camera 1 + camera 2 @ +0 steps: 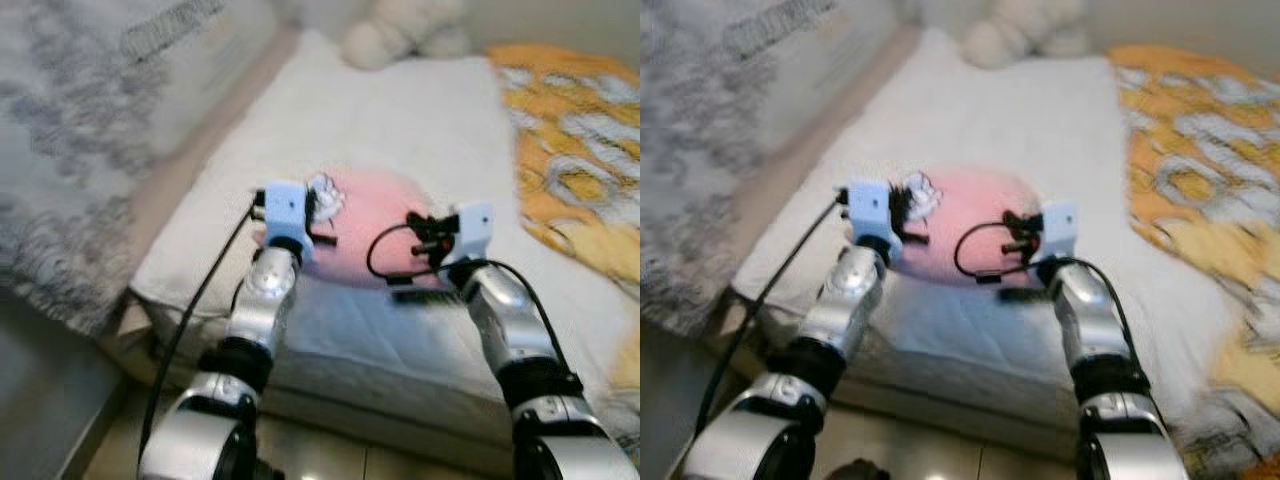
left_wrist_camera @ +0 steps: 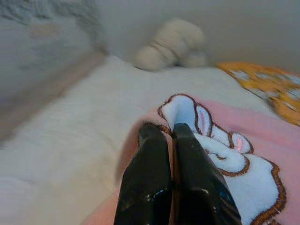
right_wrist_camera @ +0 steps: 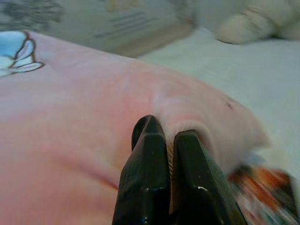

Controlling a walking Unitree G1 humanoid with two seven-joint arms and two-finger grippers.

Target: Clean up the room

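- Left eye view: the pink cushion [image 1: 365, 235] is held up above the white mattress [image 1: 400, 120] near its front edge, between both arms. The left tool [image 1: 318, 212] grips it at its 9 o'clock side by the embroidered bunny patch [image 1: 324, 192]; the right tool [image 1: 418, 240] holds its 3 o'clock side. By my reading, the step in hand is a two-armed pick-up of the cushion.
- Right eye view: same scene. A yellow patterned blanket [image 1: 1200, 160] covers the bed at 2 o'clock, a cream plush toy [image 1: 1025, 30] sits at 12 o'clock, and a grey patterned cover [image 1: 710, 140] lies at 10 o'clock. Open mattress lies beyond the cushion toward 12; the front edge drops to the floor [image 1: 940, 455] at 6.
- Left wrist view: the left tool's fingers [image 2: 150, 183] are pressed together, pinching fabric at the bunny patch.
- Right wrist view: the right tool's fingers [image 3: 147, 173] are clamped on a raised fold of the cushion; something orange and dark near it is too blurred to name.
- Next move likely calls for moving both arms evenly so neither pinch slips, then carrying clear of the blanket edge.
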